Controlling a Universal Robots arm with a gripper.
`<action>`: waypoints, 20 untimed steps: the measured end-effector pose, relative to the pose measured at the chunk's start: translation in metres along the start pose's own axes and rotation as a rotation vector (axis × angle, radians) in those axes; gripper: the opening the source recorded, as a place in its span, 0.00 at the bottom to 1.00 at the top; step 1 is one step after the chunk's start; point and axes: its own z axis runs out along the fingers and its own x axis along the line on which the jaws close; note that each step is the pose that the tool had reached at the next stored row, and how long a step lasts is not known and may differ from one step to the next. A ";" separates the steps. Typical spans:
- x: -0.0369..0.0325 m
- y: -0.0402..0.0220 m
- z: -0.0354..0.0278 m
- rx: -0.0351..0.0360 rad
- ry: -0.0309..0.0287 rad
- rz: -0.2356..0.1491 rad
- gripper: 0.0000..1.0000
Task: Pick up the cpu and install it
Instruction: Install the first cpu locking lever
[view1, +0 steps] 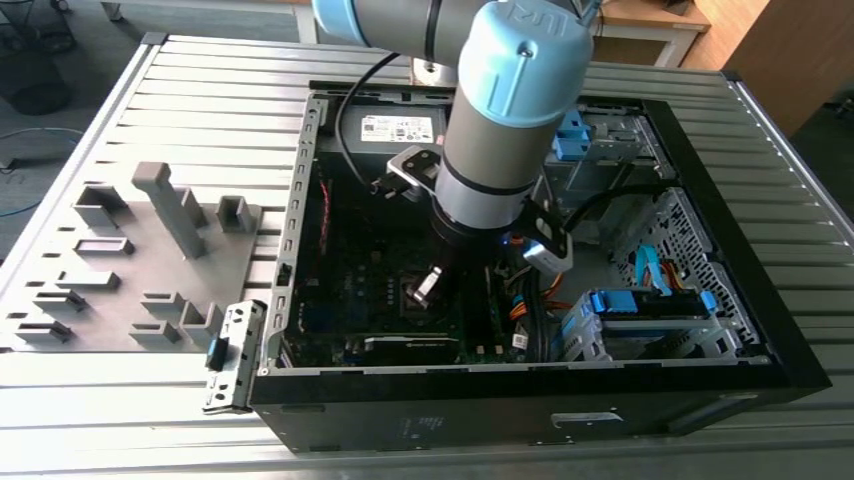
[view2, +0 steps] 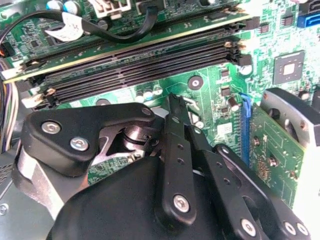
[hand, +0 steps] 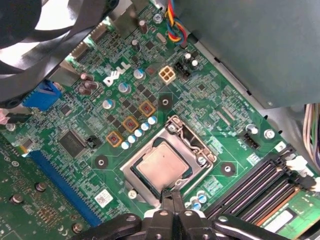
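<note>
Cpu (hand: 162, 167) is sitting flat in the socket frame (hand: 172, 160) on the green motherboard (hand: 115, 100), silvery face up, and the frame's metal lid looks closed down around it. Robot's hand (hand: 171, 196) is right at the socket's edge with its black fingers (hand: 167, 199) pinched together, nothing between them as far as I can see. In the second wrist view the same hand (view2: 172, 112) points down at the board just beside the long black memory slots (view2: 135, 62). In the exterior view the arm (view1: 514, 110) reaches down into the open computer case (view1: 747, 340), which lies on its side on the slatted metal counter (view1: 214, 90), with grey fixture blocks (view1: 167, 210) well off to the exterior view's left
</note>
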 end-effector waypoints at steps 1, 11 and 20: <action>0.0008 -0.0007 0.0001 0.0001 0.0002 0.000 0.10; 0.0005 -0.0038 0.0028 0.0000 0.0006 0.002 0.10; -0.0033 -0.0081 0.0035 -0.0004 0.0000 0.006 0.10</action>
